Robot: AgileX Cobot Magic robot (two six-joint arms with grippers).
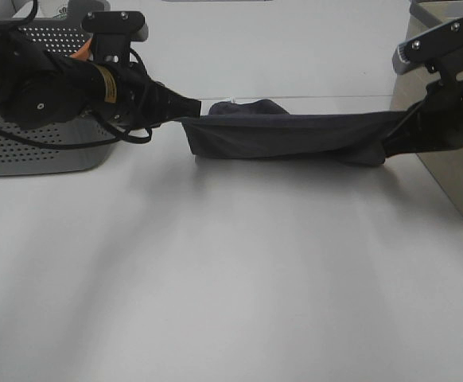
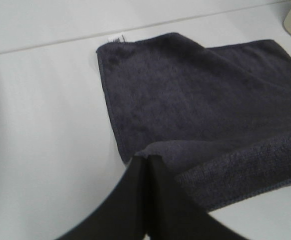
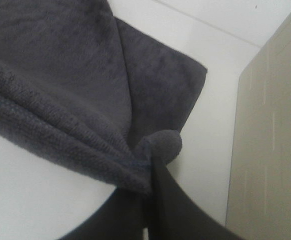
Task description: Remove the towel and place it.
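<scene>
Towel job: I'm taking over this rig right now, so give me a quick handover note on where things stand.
Left gripper: shut on one near corner of the towel.
Right gripper: shut on the other near corner.
Towel: stretched between them, near edge raised, far part lying on the table, between the grey basket and the beige bin.
Done: towel gripped at both corners, outside both containers.
Left: lay it down, probably flat, then open both grippers.

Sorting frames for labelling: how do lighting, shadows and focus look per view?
Exterior high view: soft even light, faint shadows on the table, towel nearly textureless. Left wrist: towel pile crisp, left claw a black silhouette. Right wrist: softer, right claw black too.
</scene>
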